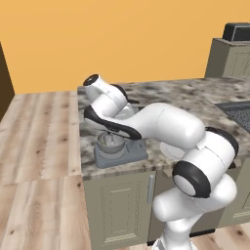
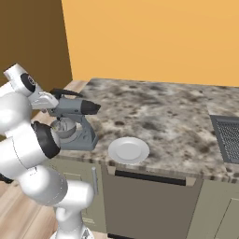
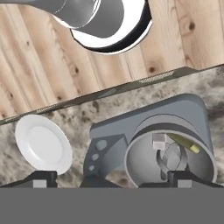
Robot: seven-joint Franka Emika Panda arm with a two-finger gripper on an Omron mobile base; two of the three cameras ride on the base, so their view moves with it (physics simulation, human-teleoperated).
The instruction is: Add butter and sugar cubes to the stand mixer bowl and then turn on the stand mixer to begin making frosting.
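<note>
— Where's your gripper (image 3: 110, 179) right now?

— Above the mixer (image 3: 148, 131), looking down into it. My two fingertips (image 3: 43, 178) stand spread wide, one low on the plate side, the other over the bowl's rim, with nothing between them.

— And the bowl (image 3: 144, 162)?

— Seated on the mixer's grey base, on the marble counter (image 2: 154, 112) near its front edge. From the right base camera the mixer (image 2: 74, 123) sits at the counter's left end, head with black trim over the bowl (image 2: 63, 128).

— Anything inside?

— Yes — a small pale cube (image 3: 159, 140) near the far wall and a yellowish stick (image 3: 183, 143) leaning by the rim, both beside the whisk (image 3: 173, 159) (the wires blur together, so I can't tell whether they touch it).

— What else is on the counter?

— A white plate (image 2: 129, 150), just beside the mixer, apart from it. From the left base camera my arm crosses over the mixer (image 1: 117, 149).
</note>
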